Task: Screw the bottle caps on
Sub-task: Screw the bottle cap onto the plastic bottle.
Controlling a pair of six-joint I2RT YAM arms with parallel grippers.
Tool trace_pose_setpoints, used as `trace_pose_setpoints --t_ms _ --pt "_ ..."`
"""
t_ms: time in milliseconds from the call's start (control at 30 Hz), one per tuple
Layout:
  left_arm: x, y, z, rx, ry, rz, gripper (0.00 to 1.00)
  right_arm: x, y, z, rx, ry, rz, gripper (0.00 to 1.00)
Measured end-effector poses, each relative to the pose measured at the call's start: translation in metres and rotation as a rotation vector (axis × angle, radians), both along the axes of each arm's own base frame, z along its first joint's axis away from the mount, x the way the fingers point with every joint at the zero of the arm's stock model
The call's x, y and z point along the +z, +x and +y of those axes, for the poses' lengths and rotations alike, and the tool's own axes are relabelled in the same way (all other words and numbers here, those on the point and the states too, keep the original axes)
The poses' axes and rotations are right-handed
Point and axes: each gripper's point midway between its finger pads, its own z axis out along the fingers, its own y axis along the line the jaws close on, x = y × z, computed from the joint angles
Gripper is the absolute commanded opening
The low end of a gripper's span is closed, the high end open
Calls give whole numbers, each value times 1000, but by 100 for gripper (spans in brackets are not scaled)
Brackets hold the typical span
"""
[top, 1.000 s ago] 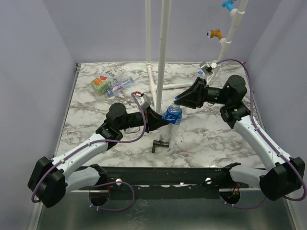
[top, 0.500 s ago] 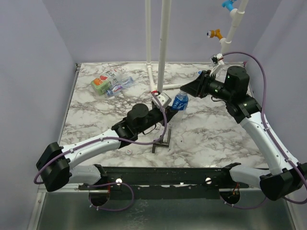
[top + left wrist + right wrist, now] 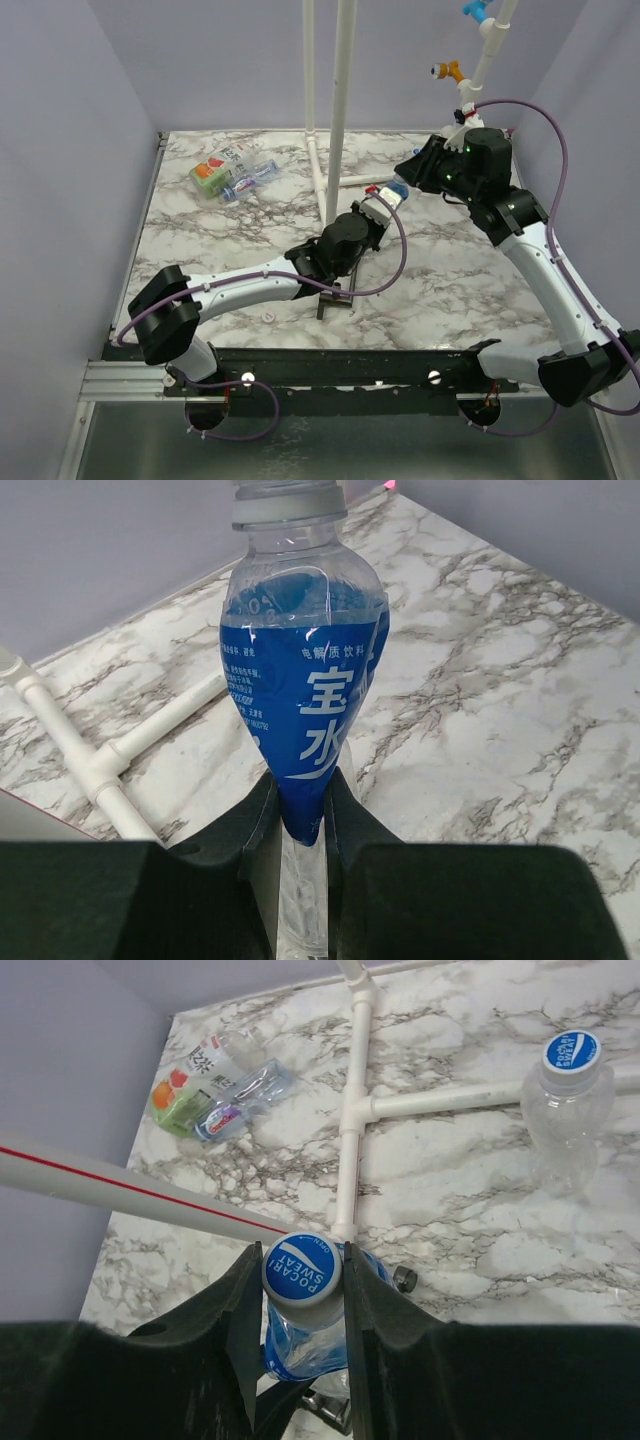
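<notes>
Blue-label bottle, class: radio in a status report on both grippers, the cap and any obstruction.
Left gripper shut on blue-label bottle, low down. Right gripper closed round its cap. White pipe lies behind, not blocking.

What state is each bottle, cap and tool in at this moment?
Held bottle: capped, off the table, gripped at both ends.
Its cap: on the neck, tightness unclear.
Left tool: shut on that bottle's squeezed body.
Right tool: shut on that cap.
Standing bottle: upright on the table, capped.
Far bottles: lying on their sides.
</notes>
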Motion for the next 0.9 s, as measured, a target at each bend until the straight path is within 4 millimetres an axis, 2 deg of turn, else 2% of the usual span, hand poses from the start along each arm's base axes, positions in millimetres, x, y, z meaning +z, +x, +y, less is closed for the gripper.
trace_pose_setpoints --t_ms 67,200,367,533,733,900 --pt "-3 3 -1 20 13 -4 0 -3 3 -3 -29 -6 12 7" --pt "-8 6 -2 45 33 -9 0 -8 4 -6 -65 -6 37 23" --pt "-7 6 -1 42 30 -21 0 -4 3 -5 -71 9 37 54" --pt "-7 -2 4 10 11 -23 0 0 -11 6 -26 41 58 80" --pt "-14 -14 14 -48 -4 0 0 20 -23 5 -3 62 7 100" --pt "-11 -30 26 -152 -49 43 0 39 -44 6 81 68 -92 100"
